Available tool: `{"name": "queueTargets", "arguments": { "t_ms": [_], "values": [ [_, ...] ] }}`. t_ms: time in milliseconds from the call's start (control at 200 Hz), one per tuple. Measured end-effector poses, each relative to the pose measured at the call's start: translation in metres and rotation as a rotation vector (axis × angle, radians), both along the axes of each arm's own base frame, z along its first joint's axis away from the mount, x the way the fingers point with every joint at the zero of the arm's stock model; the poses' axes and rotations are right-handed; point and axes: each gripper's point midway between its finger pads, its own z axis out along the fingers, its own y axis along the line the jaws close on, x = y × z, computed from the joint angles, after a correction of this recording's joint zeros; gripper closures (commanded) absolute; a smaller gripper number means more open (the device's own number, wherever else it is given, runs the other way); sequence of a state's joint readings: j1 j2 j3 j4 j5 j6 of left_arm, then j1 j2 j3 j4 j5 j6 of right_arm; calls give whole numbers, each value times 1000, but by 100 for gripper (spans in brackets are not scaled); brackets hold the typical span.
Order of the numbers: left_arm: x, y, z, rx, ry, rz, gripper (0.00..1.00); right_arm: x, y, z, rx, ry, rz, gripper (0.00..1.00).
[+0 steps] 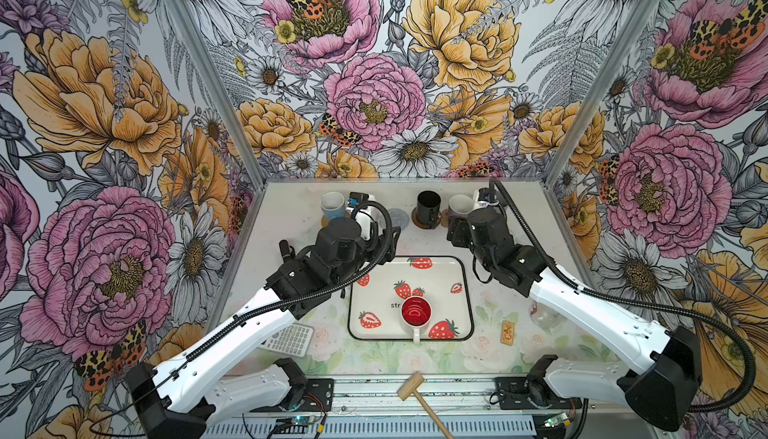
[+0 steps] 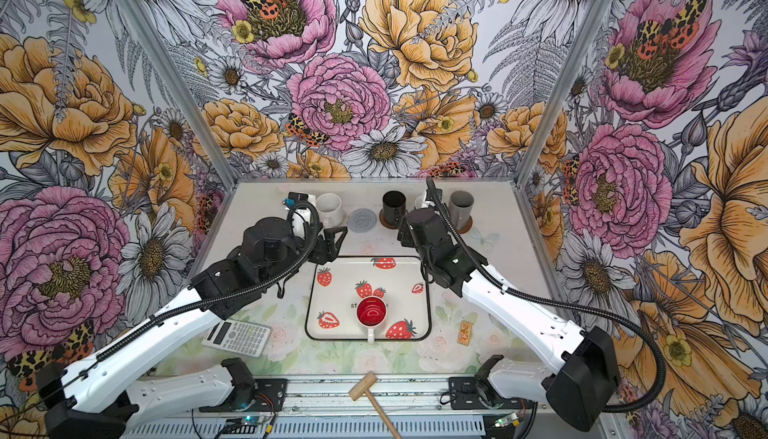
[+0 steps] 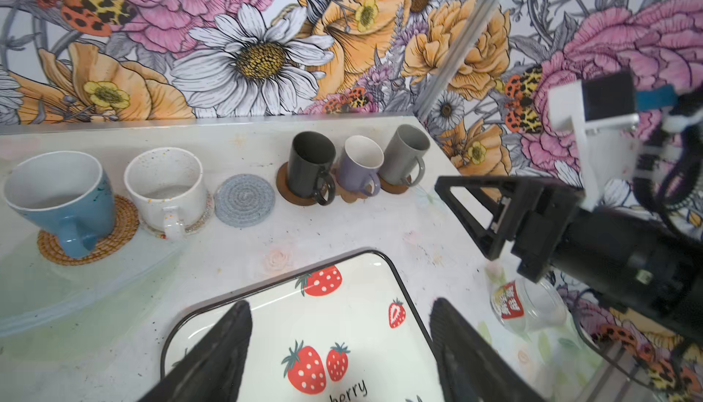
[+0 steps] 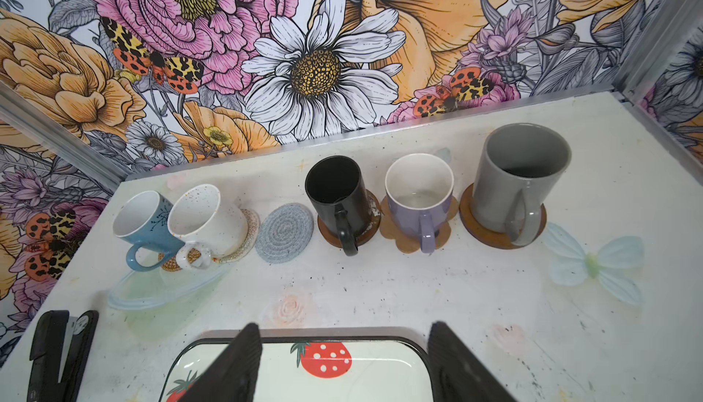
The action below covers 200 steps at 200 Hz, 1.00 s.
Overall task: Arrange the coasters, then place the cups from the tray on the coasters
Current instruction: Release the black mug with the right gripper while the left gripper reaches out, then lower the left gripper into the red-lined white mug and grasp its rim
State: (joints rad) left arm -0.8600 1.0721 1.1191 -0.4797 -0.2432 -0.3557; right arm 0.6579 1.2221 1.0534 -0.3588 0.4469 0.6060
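The left fingers and right fingers are spread wide, nothing held. Between the left fingers, "berry" is read on the tray; in a top view "str" is seen beside the cup.

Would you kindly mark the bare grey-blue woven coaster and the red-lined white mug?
grey-blue woven round coaster (image 4: 284, 233): right wrist view, centre of its spiral.
red-lined white mug (image 1: 416, 311): in a top view, its red inside.

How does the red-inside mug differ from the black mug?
The red-inside mug stands on the tray, on no coaster; the black mug sits on a brown coaster. The red-inside mug is white outside; the black mug is black throughout. Both are upright, handled.
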Motion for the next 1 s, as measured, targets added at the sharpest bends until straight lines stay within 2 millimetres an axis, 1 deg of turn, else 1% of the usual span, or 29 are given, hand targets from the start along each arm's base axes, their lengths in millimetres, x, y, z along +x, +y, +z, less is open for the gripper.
{"name": "queueTargets", "arguments": {
  "t_ms": [115, 245, 405, 580, 716, 856, 926, 1001],
  "values": [
    [-19, -24, -19, 85, 48, -75, 25, -4, -3, 0, 8, -7, -4, 29],
    [-41, -39, -38, 189, 90, -130, 25, -10, -8, -1, 13, -10, -6, 29],
    [-66, -42, -54, 270, 120, -180, 25, -15, -14, 2, 19, -26, -15, 29],
    [-88, -39, -70, 343, 167, -211, 26, -15, -16, 8, 30, -47, -22, 29],
    [-103, -35, -83, 390, 213, -227, 26, -15, -16, 7, 29, -48, -25, 29],
    [-117, -39, -95, 413, 253, -248, 26, -13, -15, 6, 29, -48, -25, 29],
    [-124, -42, -104, 426, 277, -259, 26, -12, -14, 4, 26, -44, -25, 29],
    [-130, -45, -118, 451, 310, -264, 26, -10, -13, 1, 22, -39, -25, 29]
  ]
}}
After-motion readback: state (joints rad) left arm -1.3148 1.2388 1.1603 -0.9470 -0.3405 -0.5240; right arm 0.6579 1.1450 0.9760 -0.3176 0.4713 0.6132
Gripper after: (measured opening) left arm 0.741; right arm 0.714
